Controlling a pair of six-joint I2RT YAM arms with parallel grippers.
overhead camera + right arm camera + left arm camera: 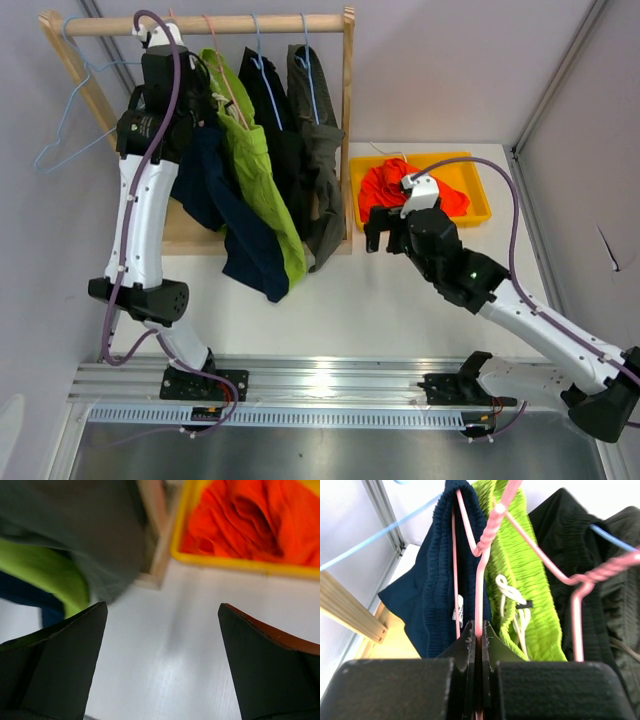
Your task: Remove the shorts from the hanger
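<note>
Four pairs of shorts hang from the wooden rail [200,24]: navy [235,225], lime green [262,190], black [275,120] and olive-grey [320,150]. An orange pair [410,190] lies in the yellow tray [480,175]. My left gripper [479,627] is up at the rack, shut on the thin pink hanger wire [479,580] between the navy shorts [435,580] and the lime green shorts [520,565]. My right gripper [162,610] hangs open and empty over the white table, in front of the tray rim [225,562] and the orange shorts [240,520].
An empty blue hanger [70,130] hangs at the rail's left end. A second pink hanger [580,580] sits by the black shorts [560,540]. The rack's wooden post [348,120] stands between the clothes and the tray. Grey walls close in on both sides.
</note>
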